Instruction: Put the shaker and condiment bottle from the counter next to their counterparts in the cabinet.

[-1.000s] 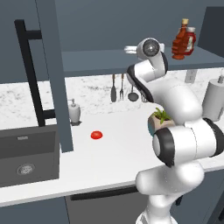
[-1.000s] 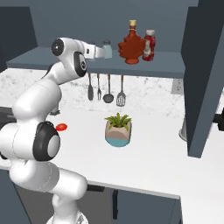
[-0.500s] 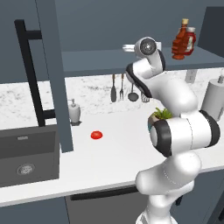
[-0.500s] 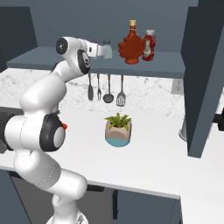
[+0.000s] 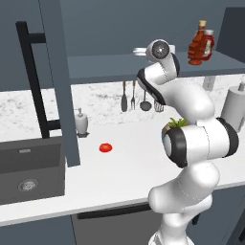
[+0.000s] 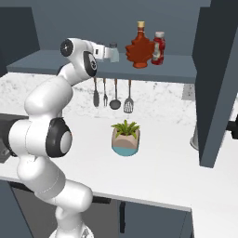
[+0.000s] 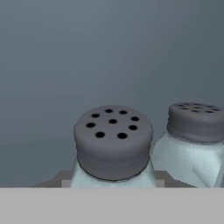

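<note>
**Two shakers side by side on the cabinet shelf**

On the white surface (image 6: pixel 158 162) near the robot stands a small potted plant (image 6: pixel 125 137). Above it, the arm reaches up to the cabinet (image 6: pixel 139 69) shelf. The claw (image 6: pixel 110 52) is at the shaker (image 7: pixel 113 146), but whether it is clenched or released cannot be told. A second shaker (image 7: pixel 192 142) stands just beside it. Farther right on the shelf, the condiment bottle (image 6: pixel 140 45) stands beside the ketchup bottle (image 6: pixel 158 48).

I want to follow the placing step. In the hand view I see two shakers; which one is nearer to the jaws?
The shaker in the middle, whose holed grey cap faces the camera, is nearest. The second shaker stands beside it, toward the right edge.
</note>
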Controlling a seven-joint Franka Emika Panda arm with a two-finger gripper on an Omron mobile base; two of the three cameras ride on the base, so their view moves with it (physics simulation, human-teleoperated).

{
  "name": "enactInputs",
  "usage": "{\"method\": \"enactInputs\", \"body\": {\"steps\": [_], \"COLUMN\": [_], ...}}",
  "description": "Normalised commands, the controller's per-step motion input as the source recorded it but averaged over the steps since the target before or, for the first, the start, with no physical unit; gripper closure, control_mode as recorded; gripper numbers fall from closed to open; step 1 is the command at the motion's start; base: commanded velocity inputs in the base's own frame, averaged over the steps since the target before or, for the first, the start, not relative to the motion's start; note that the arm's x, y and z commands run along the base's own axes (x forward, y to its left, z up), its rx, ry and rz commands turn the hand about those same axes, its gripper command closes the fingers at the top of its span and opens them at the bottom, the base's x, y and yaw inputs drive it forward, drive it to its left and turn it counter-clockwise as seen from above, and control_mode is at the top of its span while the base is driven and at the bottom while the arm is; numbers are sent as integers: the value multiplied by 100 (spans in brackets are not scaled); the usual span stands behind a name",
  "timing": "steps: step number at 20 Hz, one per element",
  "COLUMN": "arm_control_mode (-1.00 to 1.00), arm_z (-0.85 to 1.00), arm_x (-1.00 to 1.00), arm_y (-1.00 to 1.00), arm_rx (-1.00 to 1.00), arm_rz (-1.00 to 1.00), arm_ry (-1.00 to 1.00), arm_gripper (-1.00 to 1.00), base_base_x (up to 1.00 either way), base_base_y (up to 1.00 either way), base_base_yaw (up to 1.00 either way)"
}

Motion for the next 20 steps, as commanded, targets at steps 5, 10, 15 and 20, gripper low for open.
{"method": "enactInputs", "body": {"steps": [5,10,15,20], "arm_control_mode": [-100,-100,-100,-100], "arm_z": [0,4,14,10], "arm_x": [-1,-32,-77,-100], "arm_y": [0,0,0,-4], "arm_rx": [0,0,0,0], "arm_rz": [0,0,0,0], "arm_ry": [-2,-2,-12,-16], "arm_gripper": [-100,-100,-100,-100], "base_base_x": [0,0,0,0], "base_base_y": [0,0,0,0], "base_base_yaw": [0,0,0,0]}}
